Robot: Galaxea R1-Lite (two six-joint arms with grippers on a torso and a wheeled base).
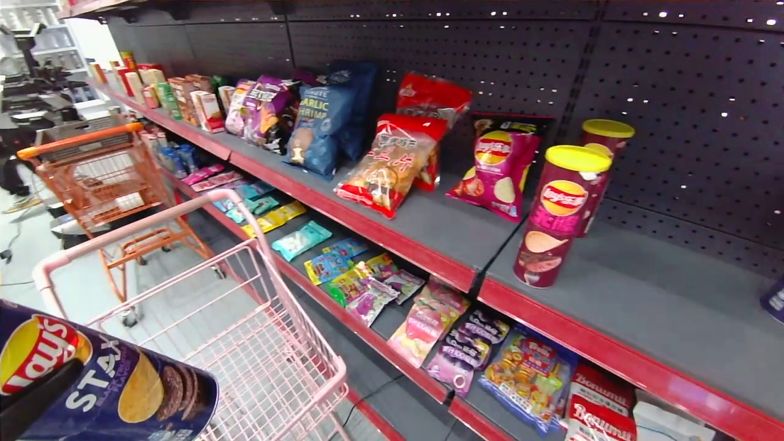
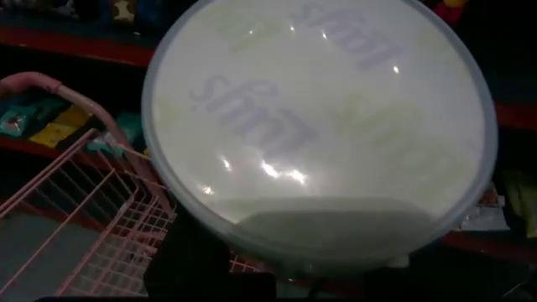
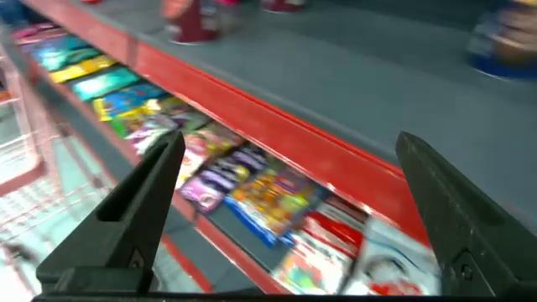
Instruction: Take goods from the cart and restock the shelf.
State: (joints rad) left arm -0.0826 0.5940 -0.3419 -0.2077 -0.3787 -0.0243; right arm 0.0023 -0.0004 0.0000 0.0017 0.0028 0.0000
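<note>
A dark blue chip can (image 1: 122,386) lies tilted at the lower left of the head view, above the pink cart (image 1: 153,222). My left gripper (image 1: 30,398) is shut on it. In the left wrist view the can's clear lid (image 2: 319,126) faces the camera, with the pink cart (image 2: 84,210) below. My right gripper (image 3: 289,226) is open and holds nothing. It hangs in front of the shelf's red edge (image 3: 277,117), over the lower shelf's snack bags. The grey shelf board (image 1: 643,306) carries two maroon chip cans (image 1: 560,214) with yellow lids.
Chip and snack bags (image 1: 392,165) line the shelf to the left of the maroon cans. Bare board lies to their right, up to a blue pack (image 1: 773,300) at the edge. Candy bags (image 1: 429,318) fill the lower shelf. An orange cart (image 1: 98,177) stands farther down the aisle.
</note>
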